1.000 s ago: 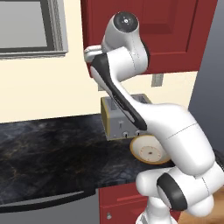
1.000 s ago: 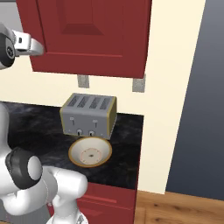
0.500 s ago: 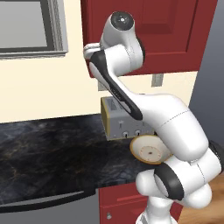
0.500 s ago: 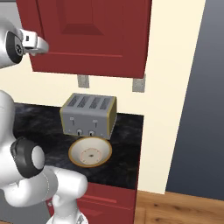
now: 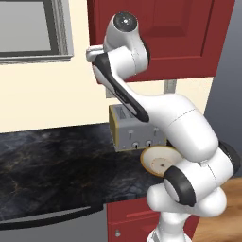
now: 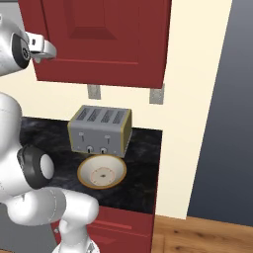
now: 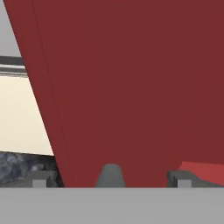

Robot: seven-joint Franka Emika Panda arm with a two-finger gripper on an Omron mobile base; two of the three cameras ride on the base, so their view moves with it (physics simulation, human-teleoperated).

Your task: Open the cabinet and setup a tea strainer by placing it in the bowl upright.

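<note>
The dark red wall cabinet hangs above the counter with its door shut. My gripper is raised to the door's lower left corner. In the hand view the door is very close, and my gripper is open, its fingertips wide apart with a small grey bump, probably the knob, between them. The cream bowl sits empty on the counter in front of the toaster. The tea strainer is out of view.
A silver four-slot toaster stands behind the bowl on the black stone counter. A window lies to the cabinet's left. A grey tall panel bounds the right side. Low red cabinet fronts lie below.
The hand has edged a little rightward, closer to the cabinet door's lower left corner. The jaws stay open and nothing else moved.
</note>
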